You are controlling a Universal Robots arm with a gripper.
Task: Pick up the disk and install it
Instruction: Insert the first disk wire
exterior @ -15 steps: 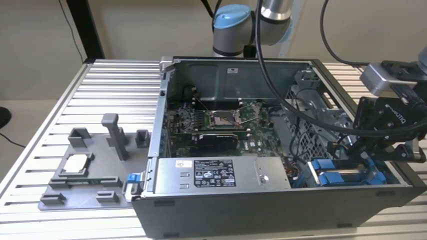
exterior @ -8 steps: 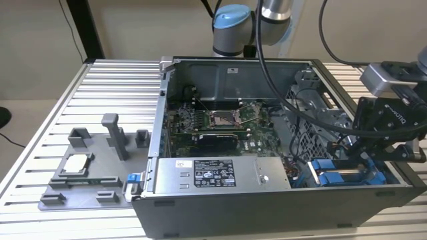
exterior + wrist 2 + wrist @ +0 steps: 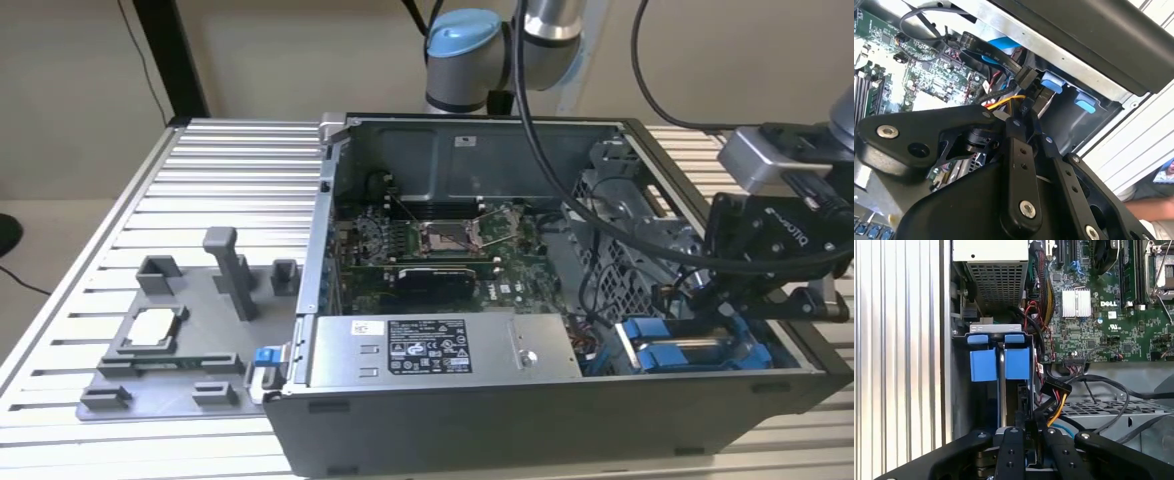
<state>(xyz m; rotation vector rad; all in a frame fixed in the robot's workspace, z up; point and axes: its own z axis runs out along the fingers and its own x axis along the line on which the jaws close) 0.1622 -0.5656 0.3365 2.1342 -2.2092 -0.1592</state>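
Beside the tool (image 3: 1026, 440), blue disk (image 3: 999, 365) carriers, first wrist view.

Disk (image 3: 1016, 365) mostly hidden in its bay.

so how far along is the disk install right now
Pickup looks done: the holder tray on the exterior view's left carries no disk. In hand: the pincer is down at the blue drive bay in the case's corner, over a blue-framed disk standing in a slot. Whether the disk is fully seated can't be told; the pincer is still closed.
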